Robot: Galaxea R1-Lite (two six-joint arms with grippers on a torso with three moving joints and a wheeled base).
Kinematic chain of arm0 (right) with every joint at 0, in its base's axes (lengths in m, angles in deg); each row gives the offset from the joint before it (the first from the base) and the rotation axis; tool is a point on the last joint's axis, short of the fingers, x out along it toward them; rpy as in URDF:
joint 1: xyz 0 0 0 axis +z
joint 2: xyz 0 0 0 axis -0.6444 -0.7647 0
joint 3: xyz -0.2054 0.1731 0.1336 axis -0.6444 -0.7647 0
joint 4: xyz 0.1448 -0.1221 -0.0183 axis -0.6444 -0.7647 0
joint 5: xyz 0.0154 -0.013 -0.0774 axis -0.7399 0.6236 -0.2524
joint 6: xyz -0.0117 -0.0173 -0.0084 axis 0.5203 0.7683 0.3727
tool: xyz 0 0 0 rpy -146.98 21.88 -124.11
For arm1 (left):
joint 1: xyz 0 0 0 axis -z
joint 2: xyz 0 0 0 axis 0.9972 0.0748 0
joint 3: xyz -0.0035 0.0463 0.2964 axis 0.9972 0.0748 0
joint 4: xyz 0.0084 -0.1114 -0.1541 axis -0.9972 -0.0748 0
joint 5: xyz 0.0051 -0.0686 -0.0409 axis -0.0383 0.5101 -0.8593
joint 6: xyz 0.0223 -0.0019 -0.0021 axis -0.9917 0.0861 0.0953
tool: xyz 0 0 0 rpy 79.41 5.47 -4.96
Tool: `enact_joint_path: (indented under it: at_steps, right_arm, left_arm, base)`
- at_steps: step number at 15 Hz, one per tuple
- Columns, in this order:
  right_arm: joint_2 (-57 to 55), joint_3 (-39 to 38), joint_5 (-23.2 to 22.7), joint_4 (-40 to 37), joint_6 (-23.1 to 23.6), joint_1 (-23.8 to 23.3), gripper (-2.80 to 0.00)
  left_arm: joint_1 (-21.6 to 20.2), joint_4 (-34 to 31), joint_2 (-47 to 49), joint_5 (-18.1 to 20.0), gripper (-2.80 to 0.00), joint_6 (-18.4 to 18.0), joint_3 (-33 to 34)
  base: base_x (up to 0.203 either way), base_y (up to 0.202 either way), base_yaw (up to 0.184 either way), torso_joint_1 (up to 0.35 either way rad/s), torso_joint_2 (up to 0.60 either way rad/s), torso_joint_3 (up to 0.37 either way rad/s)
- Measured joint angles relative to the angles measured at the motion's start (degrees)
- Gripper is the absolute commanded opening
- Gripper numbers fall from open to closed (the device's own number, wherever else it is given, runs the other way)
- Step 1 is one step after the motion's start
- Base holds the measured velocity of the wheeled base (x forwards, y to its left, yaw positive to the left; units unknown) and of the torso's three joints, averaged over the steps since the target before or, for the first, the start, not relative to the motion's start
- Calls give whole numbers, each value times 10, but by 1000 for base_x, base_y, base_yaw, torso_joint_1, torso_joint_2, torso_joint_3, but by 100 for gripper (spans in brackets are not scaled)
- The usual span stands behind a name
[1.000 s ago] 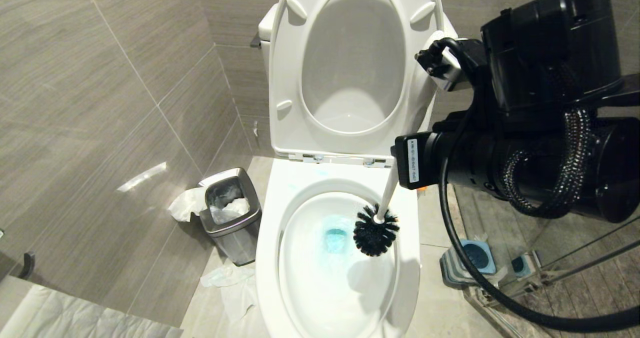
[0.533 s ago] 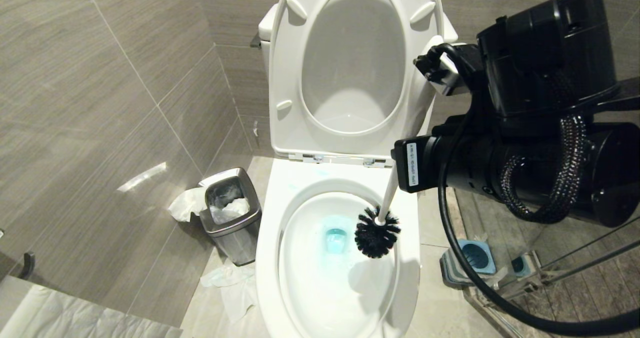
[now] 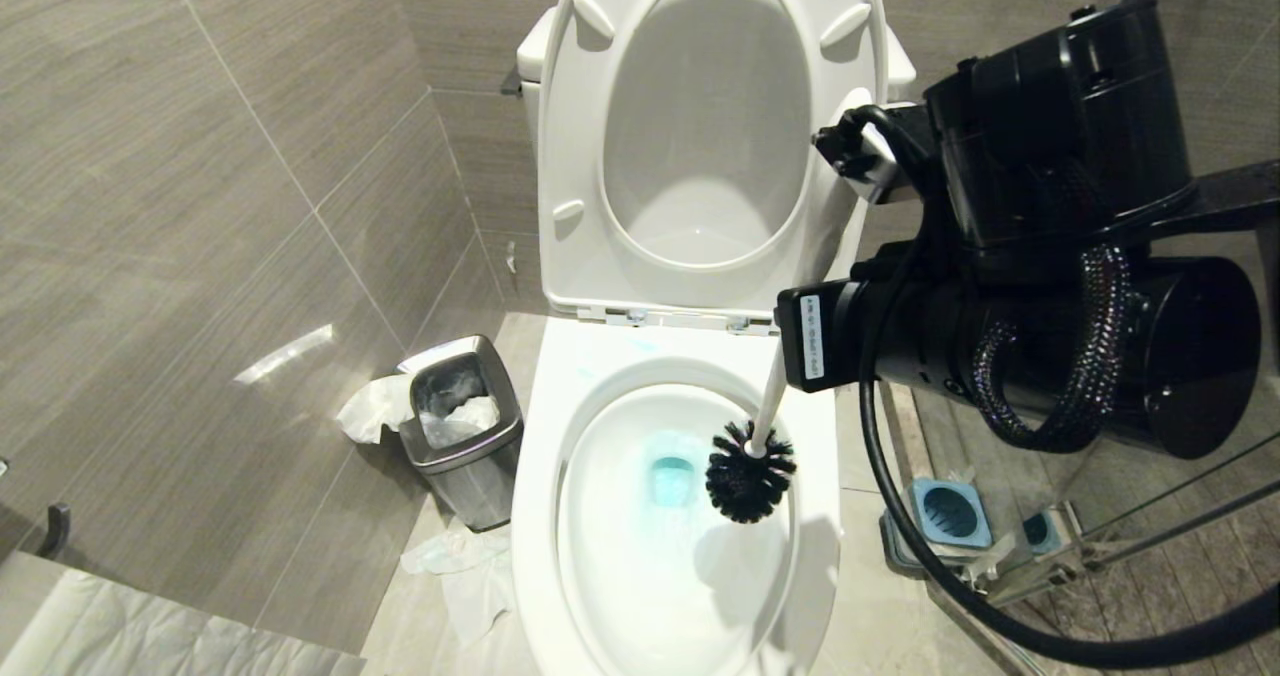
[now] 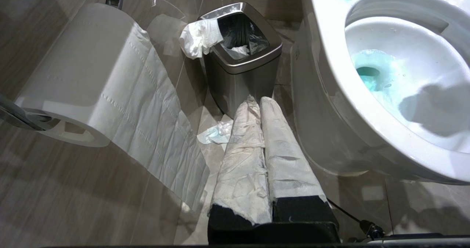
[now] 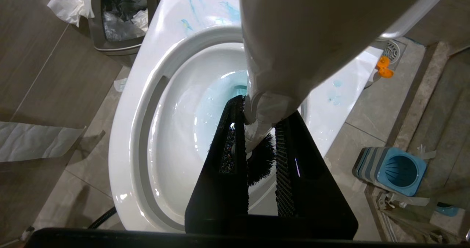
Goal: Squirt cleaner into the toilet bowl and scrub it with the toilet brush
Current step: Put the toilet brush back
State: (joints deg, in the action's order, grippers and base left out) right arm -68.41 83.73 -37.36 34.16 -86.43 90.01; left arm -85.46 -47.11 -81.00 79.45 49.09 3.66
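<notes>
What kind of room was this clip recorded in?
A bathroom, almost certainly: an open white toilet bowl holding blue-tinted water, a toilet brush in the right gripper, a small steel bin beside it, and a paper roll on the tiled wall.

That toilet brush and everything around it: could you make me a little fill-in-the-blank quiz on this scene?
1. The toilet brush has ____ bristles.
2. The water in the toilet bowl looks ____.
3. The right gripper is shut on the brush's ____.
4. The steel bin stands on the robot's ____ side of the bowl.

Missing words: black; blue; handle; left
</notes>
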Motion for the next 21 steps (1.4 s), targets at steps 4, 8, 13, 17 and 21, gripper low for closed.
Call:
enact_joint_path:
  at_steps: [4,8,13,17,21]
  right_arm:
    - [-4,0,-1,1,-1,0,-280]
    - [-9,2,-3,2,-2,0,-280]
    - [-14,3,-3,2,3,0,-280]
    - [-23,14,-1,2,4,0,-280]
    - [-28,18,11,2,3,1,-280]
  left_arm:
    - [0,0,0,0,-280,0,0]
    - [0,0,0,0,-280,0,0]
    - [0,0,0,0,-280,0,0]
    - [0,0,0,0,-280,0,0]
    - [0,0,0,0,-280,0,0]
  base:
    - [0,0,0,0,0,0]
    - [0,0,0,0,0,0]
    - [0,0,0,0,0,0]
    - [0,0,0,0,0,0]
    - [0,0,0,0,0,0]
